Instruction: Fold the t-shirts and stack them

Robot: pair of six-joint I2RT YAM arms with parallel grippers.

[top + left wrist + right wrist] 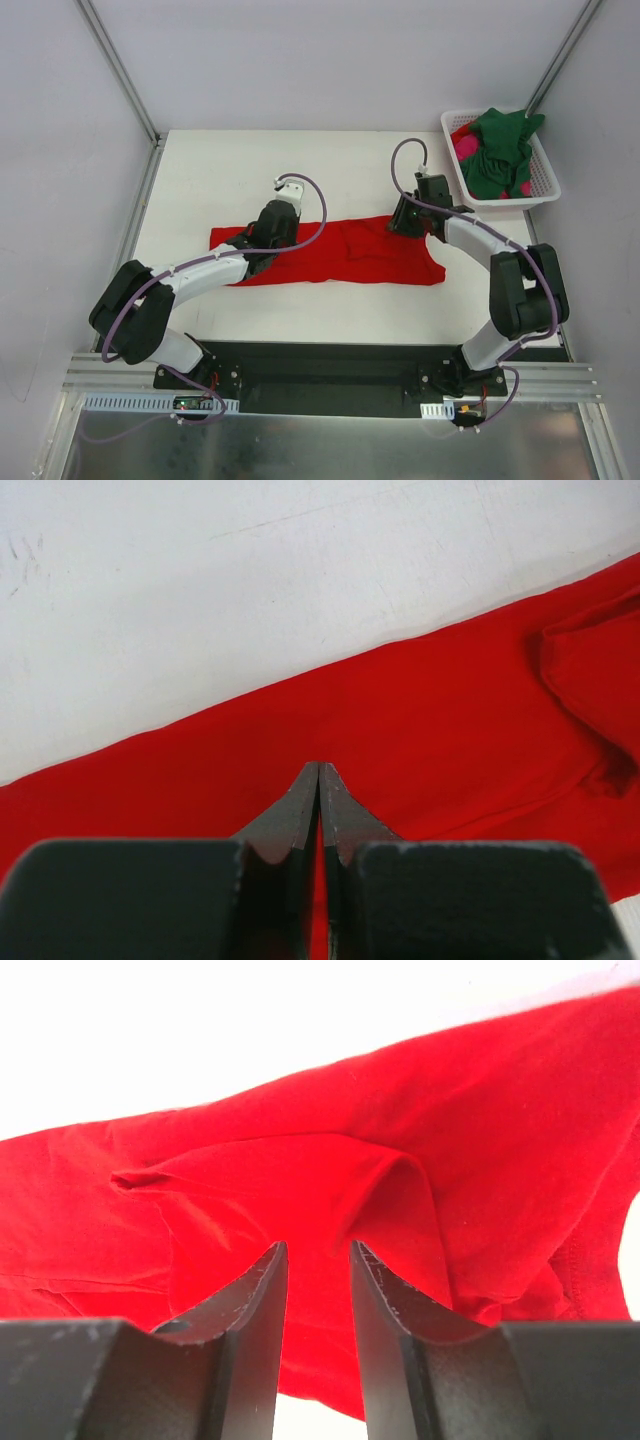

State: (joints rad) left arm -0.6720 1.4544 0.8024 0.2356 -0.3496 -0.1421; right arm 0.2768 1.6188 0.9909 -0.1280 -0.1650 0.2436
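Left arm's black two-finger gripper [318, 770] reaches forward and low, its dark fingers pressed tip to tip; right arm's black two-finger gripper [318, 1248] reaches forward and inward, fingers narrowly parted

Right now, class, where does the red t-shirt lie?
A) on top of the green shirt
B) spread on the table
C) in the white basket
B: the red t-shirt lies spread on the table, well apart from the basket at the far right corner.

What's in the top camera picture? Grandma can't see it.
A red shirt lies spread on a white table, left gripper and right gripper at its far edge. A basket holding a green shirt and a pink shirt sits at the far right.
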